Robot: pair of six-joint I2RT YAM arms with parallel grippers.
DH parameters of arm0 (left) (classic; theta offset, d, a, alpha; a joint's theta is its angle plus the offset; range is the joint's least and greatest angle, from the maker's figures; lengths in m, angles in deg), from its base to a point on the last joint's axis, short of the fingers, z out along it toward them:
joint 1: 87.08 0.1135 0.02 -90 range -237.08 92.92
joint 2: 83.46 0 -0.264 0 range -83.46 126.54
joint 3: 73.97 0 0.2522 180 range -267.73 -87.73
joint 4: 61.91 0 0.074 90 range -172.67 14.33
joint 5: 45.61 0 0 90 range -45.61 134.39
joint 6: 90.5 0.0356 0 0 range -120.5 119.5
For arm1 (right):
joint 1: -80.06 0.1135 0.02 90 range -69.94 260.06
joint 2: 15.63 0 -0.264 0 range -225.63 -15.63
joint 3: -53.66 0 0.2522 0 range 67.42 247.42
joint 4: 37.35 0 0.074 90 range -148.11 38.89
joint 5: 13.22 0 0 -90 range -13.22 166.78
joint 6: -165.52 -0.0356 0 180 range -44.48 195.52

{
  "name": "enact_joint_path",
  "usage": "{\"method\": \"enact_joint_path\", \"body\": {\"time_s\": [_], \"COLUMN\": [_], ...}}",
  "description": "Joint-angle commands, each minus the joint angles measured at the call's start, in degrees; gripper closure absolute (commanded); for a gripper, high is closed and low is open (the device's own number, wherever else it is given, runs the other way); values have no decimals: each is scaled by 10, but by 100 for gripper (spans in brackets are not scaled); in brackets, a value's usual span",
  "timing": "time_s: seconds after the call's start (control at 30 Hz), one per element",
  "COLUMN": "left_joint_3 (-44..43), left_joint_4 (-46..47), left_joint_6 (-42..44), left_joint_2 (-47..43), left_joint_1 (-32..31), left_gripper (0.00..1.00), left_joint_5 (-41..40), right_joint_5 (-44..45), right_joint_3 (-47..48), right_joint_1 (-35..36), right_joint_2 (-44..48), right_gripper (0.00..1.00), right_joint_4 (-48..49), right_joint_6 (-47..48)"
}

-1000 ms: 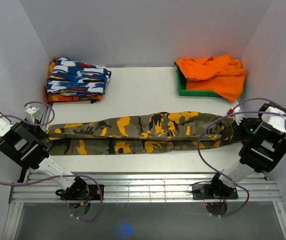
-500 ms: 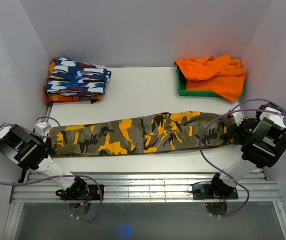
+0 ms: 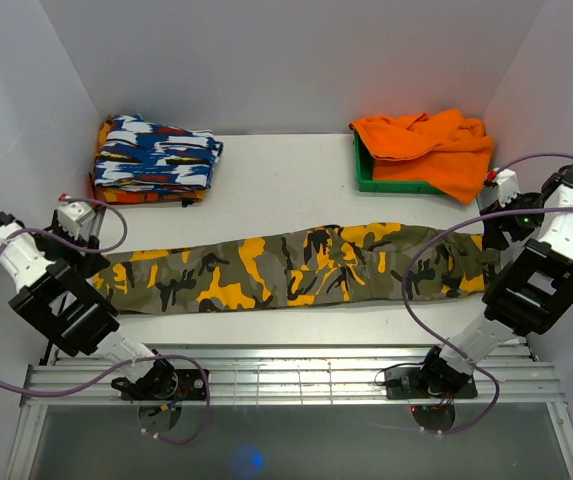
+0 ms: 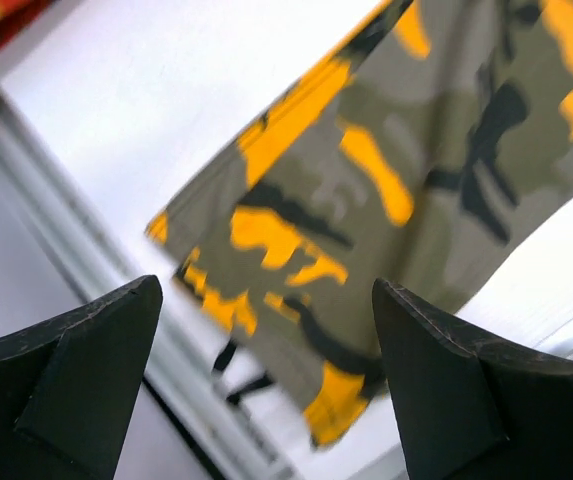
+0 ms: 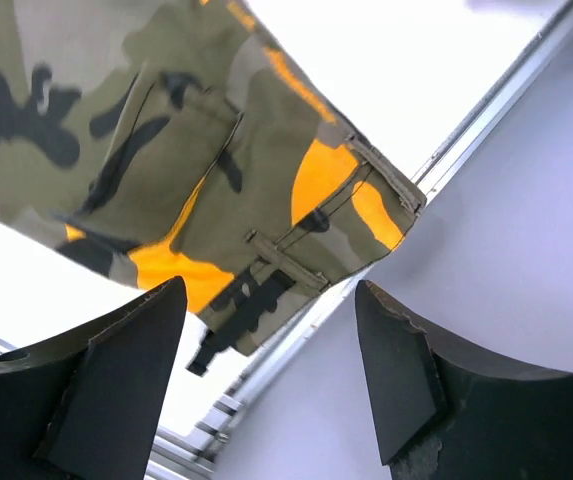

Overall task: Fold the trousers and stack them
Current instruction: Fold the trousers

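The trousers [image 3: 296, 268] are shown laid flat and long across the near part of the table [image 3: 286, 180], with the left gripper [image 4: 266, 290] above their left end and the right gripper [image 5: 269, 288] above the waistband end, both jaws spread, nothing held.

bright even light, left wrist blurred

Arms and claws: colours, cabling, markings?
Left arm and right arm: black blocky links, white sections near the wrists, loose purple cables looping off each. Claw fingers are matte black wedges. No markings legible.
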Motion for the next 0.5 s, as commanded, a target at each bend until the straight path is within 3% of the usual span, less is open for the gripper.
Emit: {"method": "enact_joint_path", "body": {"time_s": [0.0, 0.23, 0.3, 0.37, 0.47], "left_joint_3": [14, 165, 191, 204, 235], "left_joint_4": [18, 223, 245, 264, 286], "left_joint_6": [-112, -304, -340, -358, -374], "left_joint_2": [-26, -112, -115, -112, -109], "left_joint_1": [-63, -266, -286, -307, -335], "left_gripper": [3, 3, 3, 3, 3], "left_joint_5": [88, 32, 25, 20, 7], "right_joint_5": [-19, 54, 80, 91, 93], "right_joint_3": [37, 34, 17, -4, -40], "right_joint_1": [4, 17, 19, 20, 24], "right_joint_2": [-50, -83, -89, -94, -101], "right_gripper": [27, 22, 21, 5, 2], "right_joint_4": [-6, 91, 122, 140, 156], "right_joint_6": [-137, -296, -314, -329, -332]}}
